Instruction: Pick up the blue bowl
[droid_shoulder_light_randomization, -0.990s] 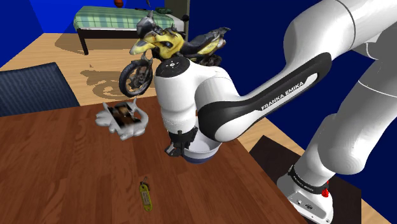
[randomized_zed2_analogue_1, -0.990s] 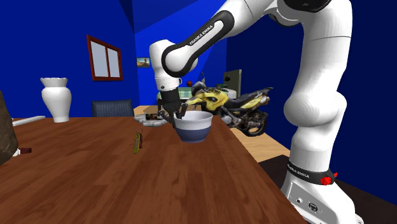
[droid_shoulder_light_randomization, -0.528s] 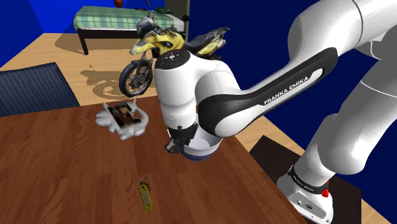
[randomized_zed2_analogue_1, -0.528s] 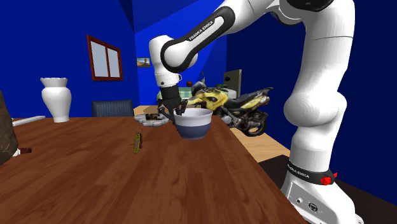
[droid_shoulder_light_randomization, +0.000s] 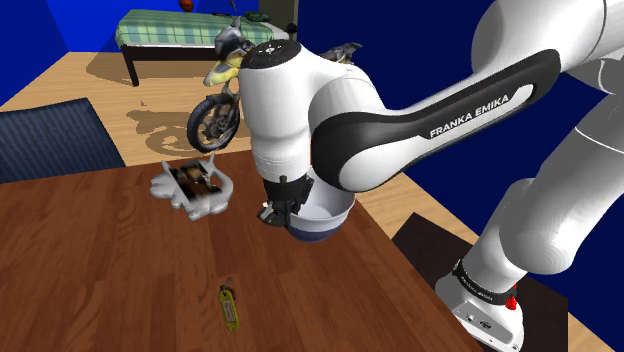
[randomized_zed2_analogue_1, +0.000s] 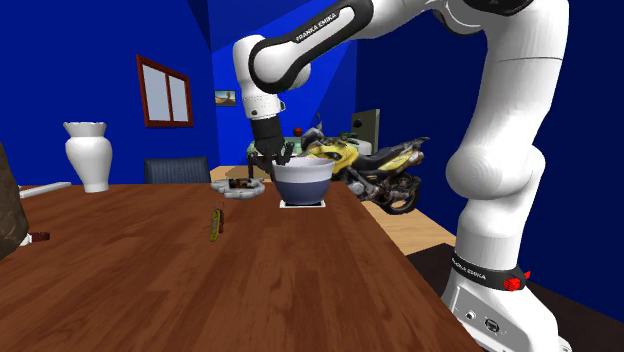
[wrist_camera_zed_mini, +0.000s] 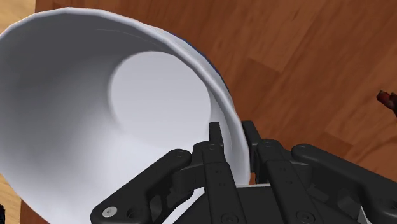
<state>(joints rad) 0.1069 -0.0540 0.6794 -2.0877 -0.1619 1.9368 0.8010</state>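
- Bowl (droid_shoulder_light_randomization: 322, 216), white inside with a blue base, sits under the arm's wrist above the wooden desk (droid_shoulder_light_randomization: 100, 270) in the shoulder view.
- Second exterior view: it hangs clear of the desk.
- Wrist view: jaws clamped across its rim.

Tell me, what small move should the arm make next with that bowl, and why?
Probably a slow, straight rise. The gripper is shut on the rim of the bowl, one finger inside and one outside, and the bowl hangs just above the table, so height would clear it; a one-sided hold calls for gentleness.
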